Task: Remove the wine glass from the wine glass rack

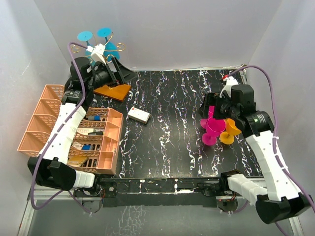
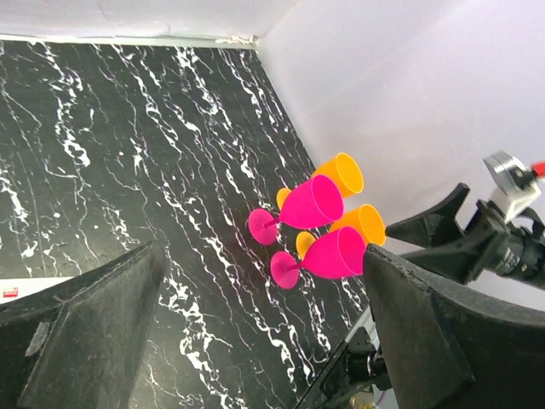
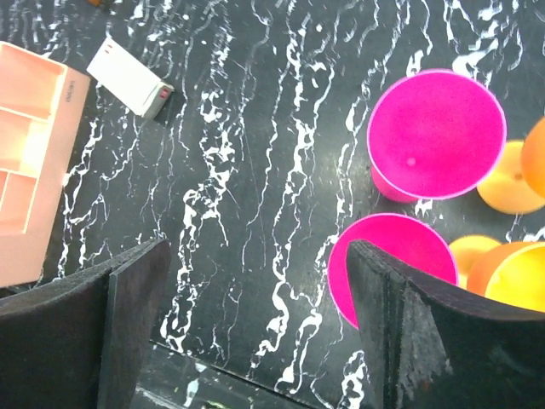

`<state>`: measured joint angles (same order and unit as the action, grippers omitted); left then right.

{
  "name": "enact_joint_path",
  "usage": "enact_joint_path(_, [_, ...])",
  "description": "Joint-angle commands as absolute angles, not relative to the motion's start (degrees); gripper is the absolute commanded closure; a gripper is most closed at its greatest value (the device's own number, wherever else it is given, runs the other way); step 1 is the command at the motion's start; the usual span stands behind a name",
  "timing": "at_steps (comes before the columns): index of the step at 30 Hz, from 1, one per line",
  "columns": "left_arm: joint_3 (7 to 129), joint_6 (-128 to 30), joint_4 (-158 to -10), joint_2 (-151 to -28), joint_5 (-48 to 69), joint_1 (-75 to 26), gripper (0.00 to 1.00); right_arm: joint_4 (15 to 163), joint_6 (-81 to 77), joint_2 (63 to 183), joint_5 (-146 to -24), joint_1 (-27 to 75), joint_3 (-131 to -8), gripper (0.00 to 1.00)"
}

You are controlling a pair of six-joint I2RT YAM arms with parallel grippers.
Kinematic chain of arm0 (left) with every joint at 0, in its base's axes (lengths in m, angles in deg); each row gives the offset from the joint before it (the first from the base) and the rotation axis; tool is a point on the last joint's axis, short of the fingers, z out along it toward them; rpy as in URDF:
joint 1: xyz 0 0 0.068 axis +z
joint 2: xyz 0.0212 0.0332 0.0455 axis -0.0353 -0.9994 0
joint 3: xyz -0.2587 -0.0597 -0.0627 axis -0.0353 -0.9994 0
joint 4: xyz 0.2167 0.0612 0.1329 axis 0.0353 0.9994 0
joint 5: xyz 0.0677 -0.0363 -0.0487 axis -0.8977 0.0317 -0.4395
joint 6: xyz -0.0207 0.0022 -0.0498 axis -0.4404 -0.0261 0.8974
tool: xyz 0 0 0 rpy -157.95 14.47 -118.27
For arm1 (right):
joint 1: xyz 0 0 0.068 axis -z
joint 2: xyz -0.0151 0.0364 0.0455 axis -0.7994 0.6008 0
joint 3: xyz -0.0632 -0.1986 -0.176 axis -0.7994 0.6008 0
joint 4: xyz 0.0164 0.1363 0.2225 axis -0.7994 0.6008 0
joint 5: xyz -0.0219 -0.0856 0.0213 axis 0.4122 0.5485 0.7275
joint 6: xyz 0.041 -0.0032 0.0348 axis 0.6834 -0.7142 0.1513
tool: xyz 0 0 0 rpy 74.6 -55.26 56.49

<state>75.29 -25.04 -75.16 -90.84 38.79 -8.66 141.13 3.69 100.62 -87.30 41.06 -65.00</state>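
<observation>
Fingers on both the left gripper [image 2: 264, 251] and right gripper [image 3: 257, 245] stand spread and empty. Turquoise wine glasses [image 1: 84, 36] hang from the wine glass rack [image 1: 115, 91] at the far-left corner. Hazard: a foot snagging its wire arm could topple the rack.

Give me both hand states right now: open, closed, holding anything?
Left hand: open, holding nothing.
Right hand: open, holding nothing.
</observation>
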Motion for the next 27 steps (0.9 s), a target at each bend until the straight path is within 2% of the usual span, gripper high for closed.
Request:
enact_joint_path(1, [81.4, -28.6, -69.5, -89.3, 34.2, -8.9, 0.03, 128.4, 4.0, 95.7, -93.0, 40.8, -60.7, 0.01])
enact_joint_path(6, [87.7, -32.7, -65.9, -90.8, 29.0, -8.9, 0.03, 124.5, 6.4, 92.7, -90.2, 40.5, -57.6, 0.01])
enact_joint_path(14, [99.9, -40.3, -56.9, -96.9, 18.9, -8.8, 0.03, 120.4, 14.9, 86.4, -80.8, 34.2, -53.3, 0.01])
enact_joint_path(20, [103.8, -41.5, -57.3, -99.5, 10.4, -8.4, 0.03, 116.0, 3.5, 79.0, -87.5, 31.2, -50.9, 0.01])
enact_joint_path(27, [107.2, -39.0, -59.1, -102.7, 5.6, -4.8, 0.03, 114.2, -1.8, 73.0, -78.5, 26.5, -45.1, 0.01])
